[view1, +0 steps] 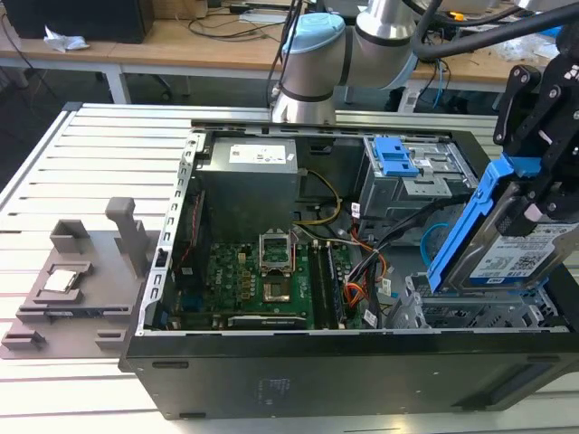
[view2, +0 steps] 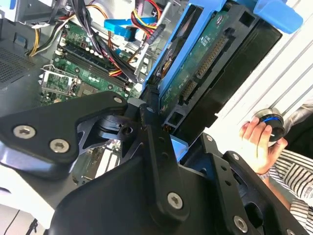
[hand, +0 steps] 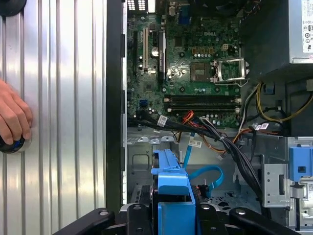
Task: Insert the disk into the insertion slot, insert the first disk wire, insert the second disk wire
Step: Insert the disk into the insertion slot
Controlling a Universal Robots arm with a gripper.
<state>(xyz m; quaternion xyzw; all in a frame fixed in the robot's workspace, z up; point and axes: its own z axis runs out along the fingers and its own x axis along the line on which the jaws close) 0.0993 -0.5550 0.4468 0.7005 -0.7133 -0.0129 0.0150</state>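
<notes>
1. Exterior view: the black robot gripper (view1: 536, 194) has its fingers clamped on the silver-grey rectangular hard drive in its bright blue plastic carrier (view1: 502, 258). The disk hangs steeply tilted at the exterior view's right end of the open black computer case (view1: 298, 380).
2. Right below it sits the low grey perforated sheet-metal drive cage (view1: 461, 315), the insertion slot. The disk's lower edge is near the cage top, and it is not yet seated.
3. In the second wrist view, a black finger (view2: 149, 122) presses on the carrier's edge.
4. The 2 cables lie loose. In the first wrist view, the thin flat light-blue cable (hand: 208, 174) curls in a loop just beside the cage. The thin red, orange, yellow and black wire bundle (view1: 355, 294) lies near the green motherboard (view1: 244, 271).
5. My worry is the tilt: 1 corner could catch the cage rim and jam or twist the disk in the grip.
6. The blue loop is close enough to get pinched under the carrier.
7. A person's hand (hand: 12, 117) rests on a round black-and-blue knob (view2: 270, 122) on the ribbed metal table (hand: 63, 98), outside the case.
</notes>
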